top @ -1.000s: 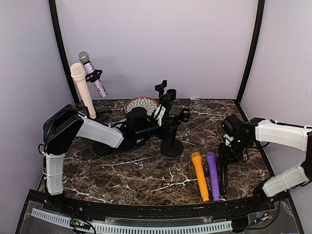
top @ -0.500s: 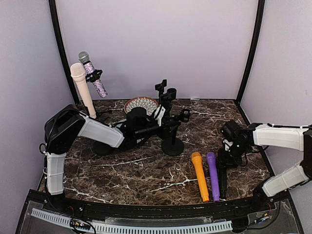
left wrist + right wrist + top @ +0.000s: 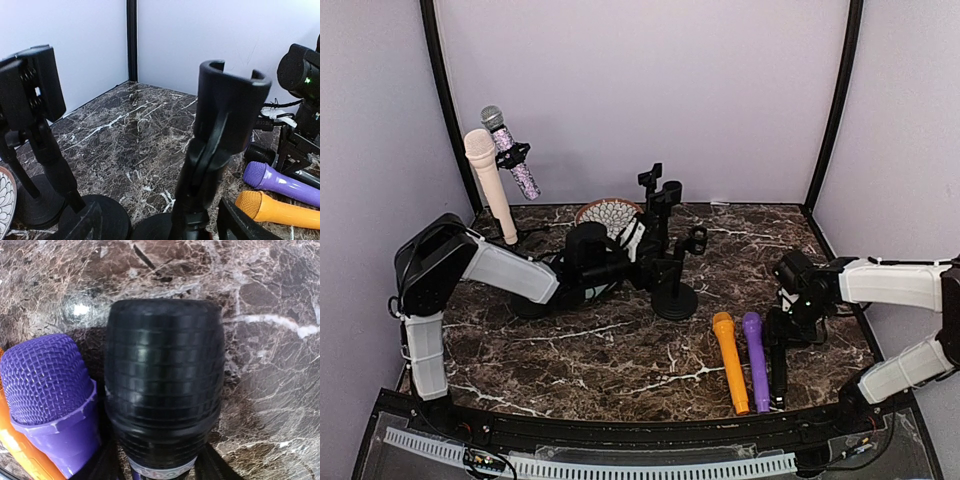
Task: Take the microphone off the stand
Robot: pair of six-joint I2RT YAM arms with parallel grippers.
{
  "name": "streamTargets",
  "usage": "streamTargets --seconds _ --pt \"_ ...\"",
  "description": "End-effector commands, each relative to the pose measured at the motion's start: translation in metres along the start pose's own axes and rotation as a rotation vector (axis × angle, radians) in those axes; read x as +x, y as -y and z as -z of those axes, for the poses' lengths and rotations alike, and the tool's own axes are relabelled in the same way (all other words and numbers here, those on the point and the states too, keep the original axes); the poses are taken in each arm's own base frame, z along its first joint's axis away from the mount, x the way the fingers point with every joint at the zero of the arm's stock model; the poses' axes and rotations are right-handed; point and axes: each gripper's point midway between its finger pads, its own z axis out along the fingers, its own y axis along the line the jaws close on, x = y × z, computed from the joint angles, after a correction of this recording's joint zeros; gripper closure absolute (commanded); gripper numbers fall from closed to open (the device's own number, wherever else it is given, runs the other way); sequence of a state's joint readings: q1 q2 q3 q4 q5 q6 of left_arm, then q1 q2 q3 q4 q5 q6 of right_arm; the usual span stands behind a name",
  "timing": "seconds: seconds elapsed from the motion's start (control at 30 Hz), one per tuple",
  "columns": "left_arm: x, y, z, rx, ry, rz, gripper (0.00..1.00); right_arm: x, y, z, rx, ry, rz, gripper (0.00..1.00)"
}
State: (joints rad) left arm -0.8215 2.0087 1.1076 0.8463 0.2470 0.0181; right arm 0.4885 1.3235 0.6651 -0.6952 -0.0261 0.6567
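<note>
In the left wrist view the stand (image 3: 220, 125) has an empty clip, and the left gripper (image 3: 162, 223) has its jaws apart on both sides of the pole. The right wrist view shows, from close, the black microphone (image 3: 162, 385) lying to the right of the stand, just beside the purple microphone (image 3: 47, 385). Whether the right gripper (image 3: 157, 467) clamps it, I cannot tell.

Surface (image 3: 620, 350), viewed from the arms' side; centre stand (image 3: 673, 300) upright mid-surface; bowl (image 3: 608, 213) behind it, to the left; at front right, three microphones lying side by side: left microphone (image 3: 731, 362), middle microphone (image 3: 756, 360), right microphone (image 3: 778, 368); at rear left, outer raised microphone (image 3: 488, 185) left of inner raised microphone (image 3: 510, 152).
</note>
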Motion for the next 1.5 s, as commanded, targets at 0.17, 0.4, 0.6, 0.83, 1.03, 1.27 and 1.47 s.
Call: streamTargets --seconds 0.17,0.4,0.6,0.83,1.03,1.27,1.47 --pt "-0.063 0.018 0.047 0.049 0.047 0.038 0.18 -0.017 0.004 0.021 0.016 0.116 -0.025 0.34" --pt "-0.084 0.039 0.085 0.118 -0.050 0.089 0.17 -0.042 0.011 0.058 0.046 0.280 -0.051 0.26" --pt "-0.127 0.047 0.119 0.133 -0.095 0.097 0.17 -0.076 -0.023 0.103 -0.128 0.485 0.003 0.27" --pt "-0.161 0.047 0.170 0.171 -0.122 0.132 0.17 -0.096 -0.089 0.162 -0.474 0.683 0.174 0.29" --pt "-0.146 0.041 0.208 0.206 -0.158 0.229 0.19 -0.097 -0.132 0.184 -0.570 0.762 0.314 0.30" --pt "-0.094 0.027 0.233 0.133 -0.211 0.366 0.29 -0.099 -0.162 0.224 -0.620 0.898 0.418 0.30" --pt "-0.052 0.021 0.248 0.022 -0.230 0.447 0.35 -0.102 -0.160 0.236 -0.633 0.955 0.415 0.30"
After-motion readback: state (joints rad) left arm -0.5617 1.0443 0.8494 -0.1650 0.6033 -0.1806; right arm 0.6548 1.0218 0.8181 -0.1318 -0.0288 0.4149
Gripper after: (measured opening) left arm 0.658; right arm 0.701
